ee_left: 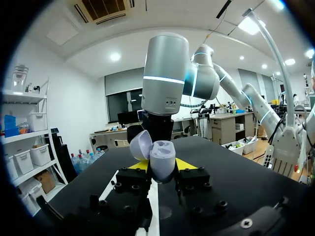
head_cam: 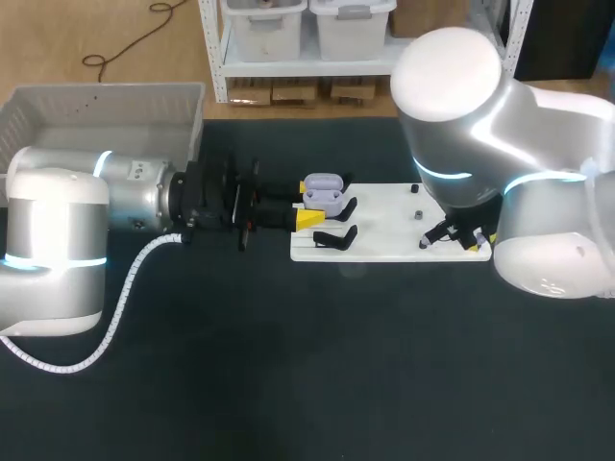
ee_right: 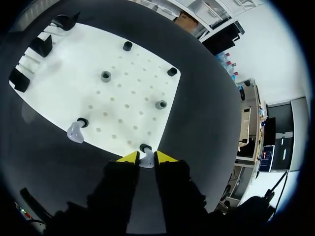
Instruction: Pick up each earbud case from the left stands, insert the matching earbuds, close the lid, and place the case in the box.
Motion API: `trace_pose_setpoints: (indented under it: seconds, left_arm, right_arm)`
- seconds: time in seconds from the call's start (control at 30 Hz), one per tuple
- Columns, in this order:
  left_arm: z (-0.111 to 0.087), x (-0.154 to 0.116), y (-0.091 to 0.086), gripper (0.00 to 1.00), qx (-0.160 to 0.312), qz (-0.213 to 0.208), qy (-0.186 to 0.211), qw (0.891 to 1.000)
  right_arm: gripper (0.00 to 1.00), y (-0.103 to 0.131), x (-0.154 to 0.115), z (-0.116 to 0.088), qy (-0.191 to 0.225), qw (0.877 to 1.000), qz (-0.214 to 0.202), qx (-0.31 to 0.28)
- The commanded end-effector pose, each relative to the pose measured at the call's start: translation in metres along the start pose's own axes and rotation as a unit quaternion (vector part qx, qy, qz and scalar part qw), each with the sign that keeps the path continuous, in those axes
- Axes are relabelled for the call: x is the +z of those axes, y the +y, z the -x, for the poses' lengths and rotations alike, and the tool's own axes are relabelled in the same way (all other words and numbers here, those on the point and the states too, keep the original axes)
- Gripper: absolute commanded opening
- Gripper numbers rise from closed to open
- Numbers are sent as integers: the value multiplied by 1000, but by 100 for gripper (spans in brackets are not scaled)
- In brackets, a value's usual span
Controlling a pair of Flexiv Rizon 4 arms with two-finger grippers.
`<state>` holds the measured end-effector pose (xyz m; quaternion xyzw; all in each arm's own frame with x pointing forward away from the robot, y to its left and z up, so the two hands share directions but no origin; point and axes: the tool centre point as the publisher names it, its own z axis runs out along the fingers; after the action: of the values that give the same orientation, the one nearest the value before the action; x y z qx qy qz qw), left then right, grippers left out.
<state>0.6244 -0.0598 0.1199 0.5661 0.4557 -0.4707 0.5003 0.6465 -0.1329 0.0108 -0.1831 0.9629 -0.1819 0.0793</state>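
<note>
Hidden parts first. In the head view your right arm (head_cam: 452, 86) covers the right end of the white board (head_cam: 384, 245). The right claw (ee_right: 146, 158) shows there as dark fingers with yellow tips under the arm, so you can judge its grip from above. The box (head_cam: 106, 101), a pale grey bin at upper left, is partly behind the left arm (head_cam: 58, 221) and cut off by the frame edge. Of the left claw (ee_left: 162, 165) the head view gives both yellow tips, near centre frame.

Earbud case (ee_left: 161, 160): lilac and rounded, with its lid (ee_left: 140, 143) swung open and tilted to one side. In the head view it sits at the board's left end, just above centre frame, over a black stand (head_cam: 341, 206). A second black stand (head_cam: 336, 237) lies just below that one.

The left wrist view makes the left grip plainer — both yellow tips lie against the case's two sides, so the left claw is clenched on the earbud case. You cannot tell whether the case rests on the stand or hangs clear of it.

Right wrist view: the right claw is nearly closed, grasping a small pale earbud (ee_right: 146, 162) between its tips, just beside a black peg (ee_right: 145, 147) at the board's edge. A second earbud (ee_right: 75, 132) lies on the board against another peg (ee_right: 82, 122), well apart from the claw. Both earbuds can be made out in the head view.
</note>
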Motion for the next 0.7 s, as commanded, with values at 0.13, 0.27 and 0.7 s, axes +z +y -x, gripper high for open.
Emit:
trace_pose_setpoints:
  seconds: [0.13, 0.27, 0.7]
  left_arm:
    - [0, 0, -1, 0, 1, 2, -1, 1000]
    - [0, 0, -1, 0, 1, 2, -1, 1000]
    - [0, 0, -1, 0, 1, 2, -1, 1000]
  right_arm:
    - [0, 0, -3, -1, -3, 1000, 0, 5]
    - [0, 2, -18, -1, -10, 1000, 1, 11]
    - [0, 2, -109, -2, 21, 995, 55, 81]
